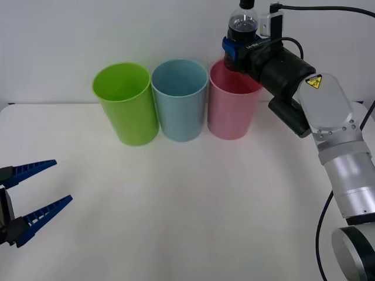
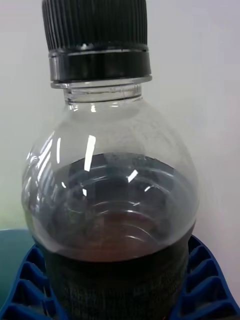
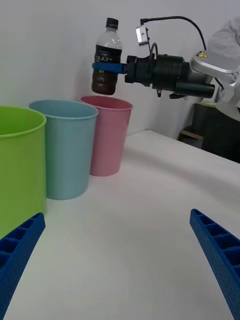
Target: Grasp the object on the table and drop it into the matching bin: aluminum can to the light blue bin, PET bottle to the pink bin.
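My right gripper (image 1: 235, 51) is shut on the PET bottle (image 1: 242, 23), a small clear bottle with dark contents and a black cap. It holds the bottle (image 3: 106, 57) upright in the air just above the mouth of the pink bin (image 1: 232, 108). Blue fingers (image 2: 207, 287) clamp the bottle (image 2: 112, 200) around its dark label. The light blue bin (image 1: 180, 99) stands right beside the pink bin (image 3: 110, 135), on its left. My left gripper (image 1: 40, 199) hangs open and empty high over the white table (image 1: 187, 211) at the near left.
A lime green bin (image 1: 126, 102) stands left of the light blue bin (image 3: 65, 147), the three in a row at the back of the table. A black cable (image 1: 328, 12) runs from the right wrist. The right arm (image 1: 328, 117) reaches in from the right.
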Tool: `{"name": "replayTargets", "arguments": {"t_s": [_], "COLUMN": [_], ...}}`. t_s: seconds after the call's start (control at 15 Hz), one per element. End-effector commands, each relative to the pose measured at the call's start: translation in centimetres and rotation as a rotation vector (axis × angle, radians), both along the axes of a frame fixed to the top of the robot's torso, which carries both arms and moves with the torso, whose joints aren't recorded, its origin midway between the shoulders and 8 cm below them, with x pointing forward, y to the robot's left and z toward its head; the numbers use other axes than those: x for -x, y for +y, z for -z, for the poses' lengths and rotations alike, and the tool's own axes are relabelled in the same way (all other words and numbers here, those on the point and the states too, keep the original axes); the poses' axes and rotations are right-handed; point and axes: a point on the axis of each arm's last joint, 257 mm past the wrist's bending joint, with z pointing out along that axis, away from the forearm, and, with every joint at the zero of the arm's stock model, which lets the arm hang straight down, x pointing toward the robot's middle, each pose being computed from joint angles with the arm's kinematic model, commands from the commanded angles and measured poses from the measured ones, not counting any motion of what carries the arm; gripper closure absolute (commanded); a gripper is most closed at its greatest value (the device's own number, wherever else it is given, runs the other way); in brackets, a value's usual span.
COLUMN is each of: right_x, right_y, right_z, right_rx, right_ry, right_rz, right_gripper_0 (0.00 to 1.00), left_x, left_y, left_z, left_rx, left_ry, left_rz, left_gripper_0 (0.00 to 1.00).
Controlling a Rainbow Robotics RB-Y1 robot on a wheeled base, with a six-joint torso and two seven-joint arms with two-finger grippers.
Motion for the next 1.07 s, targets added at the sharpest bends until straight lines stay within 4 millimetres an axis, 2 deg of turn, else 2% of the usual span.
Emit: {"name": "replayTargets", "arguments": {"t_s": [0.07, 0.4, 0.47, 0.53, 0.6, 0.67, 0.8, 1.07], "right_x": [-0.15, -0.12, -0.10, -0.12, -0.13, -0.13, -0.16, -0.16], "right_y": [-0.14, -0.24, -0.20, -0.28, -0.35, -0.50, -0.83, -0.93], "right_z": [0.51, 0.87, 0.97, 0.96, 0.95, 1.15, 1.19, 1.09], "right_rx": [0.004, 0.014, 0.015, 0.020, 0.023, 0.027, 0.032, 0.025], "right_ry": [0.009, 0.012, 0.012, 0.010, 0.009, 0.010, 0.010, 0.010], "right_rz": [0.004, 0.006, 0.006, 0.007, 0.009, 0.011, 0.015, 0.014], "right_gripper_0": [1.00, 1.00, 0.87, 0.45, 0.18, 0.07, 0.00, 0.00], "left_x": [0.00, 0.00, 0.00, 0.00, 0.00, 0.00, 0.00, 0.00], "left_y": [0.00, 0.00, 0.00, 0.00, 0.00, 0.00, 0.00, 0.00], "left_z": [0.00, 0.00, 0.00, 0.00, 0.00, 0.00, 0.00, 0.00], "left_rx": [0.000, 0.000, 0.000, 0.000, 0.000, 0.000, 0.000, 0.000], "left_ry": [0.000, 0.000, 0.000, 0.000, 0.000, 0.000, 0.000, 0.000], "left_rz": [0.000, 0.000, 0.000, 0.000, 0.000, 0.000, 0.000, 0.000], "left_gripper_0": [0.00, 0.00, 0.00, 0.00, 0.00, 0.00, 0.00, 0.00]}}
